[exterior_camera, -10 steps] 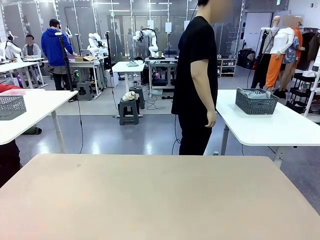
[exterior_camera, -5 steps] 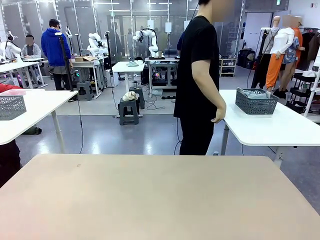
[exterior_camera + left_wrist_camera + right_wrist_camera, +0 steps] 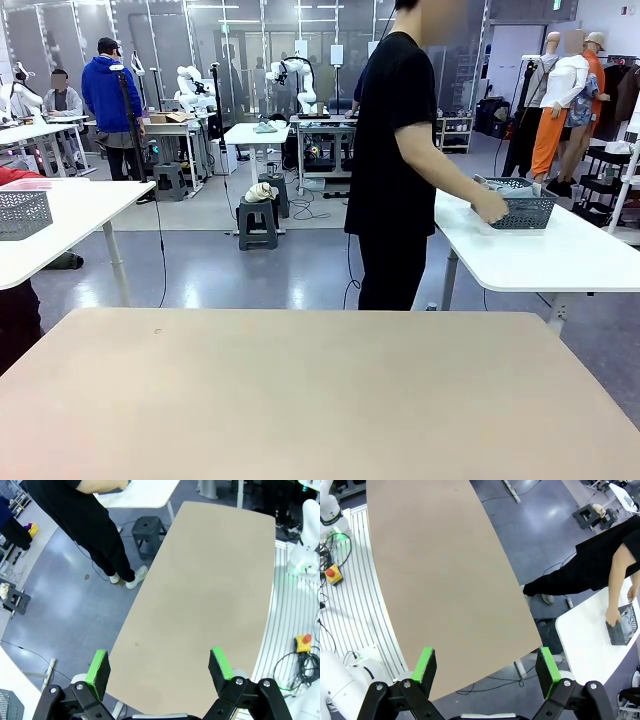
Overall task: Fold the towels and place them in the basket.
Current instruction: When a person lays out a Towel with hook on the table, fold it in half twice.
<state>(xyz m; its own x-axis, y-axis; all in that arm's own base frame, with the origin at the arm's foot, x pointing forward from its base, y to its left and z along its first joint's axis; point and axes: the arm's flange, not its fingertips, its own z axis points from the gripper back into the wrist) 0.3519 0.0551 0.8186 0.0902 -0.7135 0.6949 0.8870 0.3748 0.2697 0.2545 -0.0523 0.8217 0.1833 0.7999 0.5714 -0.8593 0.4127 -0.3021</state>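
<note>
Your basket point(image 3: 525, 213) sits at middle right on the white side table point(image 3: 560, 262), well apart from both grippers, with a person's outstretched hand point(image 3: 490, 208) at its corner. Left gripper point(image 3: 160, 662) and right gripper point(image 3: 487, 667) hover spread wide over the beige table point(image 3: 300, 390).

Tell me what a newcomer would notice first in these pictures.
A person in black stands at the far side of the broad beige table, one hand at the dark mesh basket on the white table to the right. Nearer, the left gripper and right gripper hang open over the beige table, green pads apart.
</note>
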